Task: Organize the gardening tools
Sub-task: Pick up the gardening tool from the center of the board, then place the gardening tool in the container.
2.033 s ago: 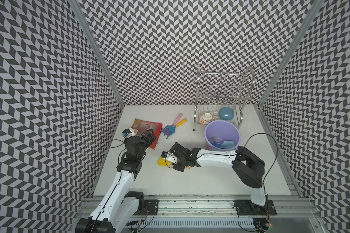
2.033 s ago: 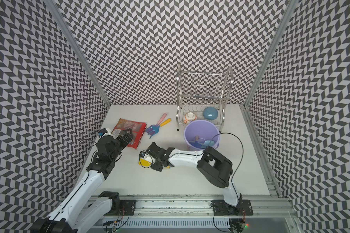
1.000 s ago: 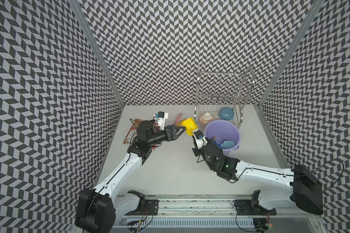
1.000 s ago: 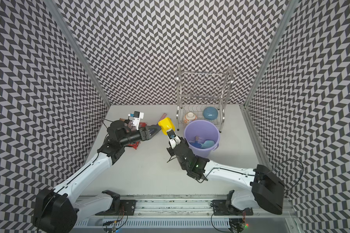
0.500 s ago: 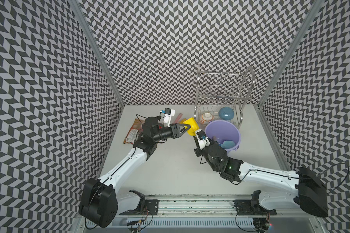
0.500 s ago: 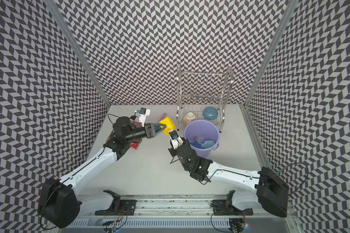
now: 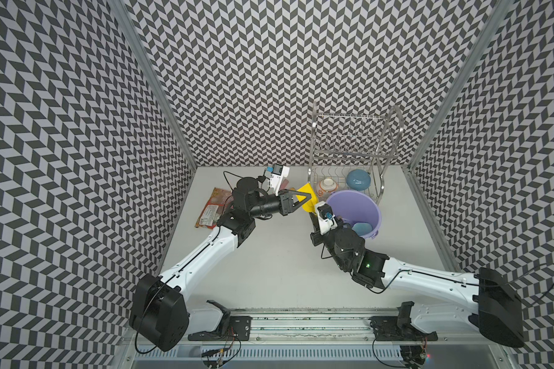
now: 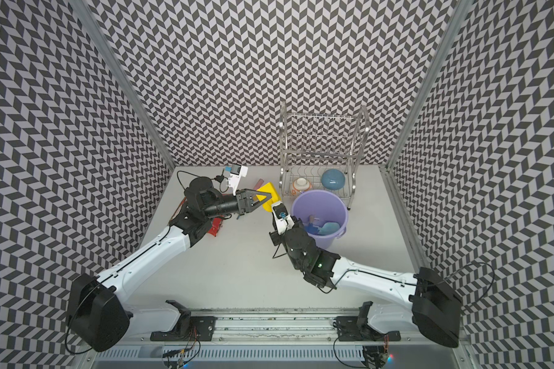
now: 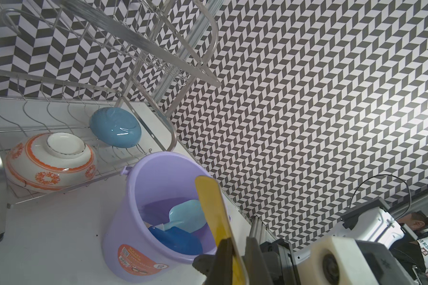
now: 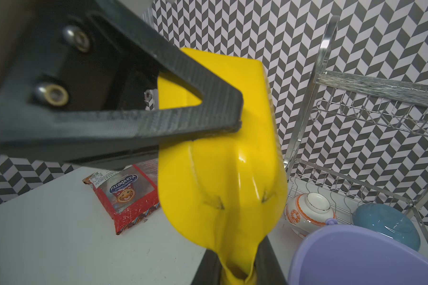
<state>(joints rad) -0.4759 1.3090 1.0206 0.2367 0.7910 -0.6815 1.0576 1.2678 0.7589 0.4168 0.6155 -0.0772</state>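
the yellow spade [image 7: 308, 198] [image 10: 220, 160] is off the surface [image 7: 269, 255], held in the air just left of the bucket [image 7: 352, 207] and near the rack's left end. it is smooth, glossy plastic with a broad, scooped blade that is squared off at its far edge and narrows to a hollow handle.

the right end effector [image 10: 236, 270] is narrow and grips that handle from the near side. the left end effector [image 7: 311, 195] [image 9: 239, 249] reaches in from the left. its flat, ribbed black fingers [image 10: 208, 116] are pinched onto the blade's side edge, so both hold the spade at once.

the bucket is lavender plastic, round and thin-walled, with an orange label on its side. inside lie a pale blue shovel [image 9: 188, 214] with a rounded scoop and a dark blue trowel [image 9: 176, 240], touching each other. a pink handle [image 8: 258, 183] lies on the surface just beyond the spade, its head hidden.

far of the bucket stands a chromed wire rack [image 7: 349, 140]. its lower tier carries an upturned white bowl [image 9: 50, 160] with orange pattern and a glossy blue bowl [image 9: 115, 130]. left of the spade a crinkled red packet [image 10: 124, 195] lies flat on the matte pale surface.
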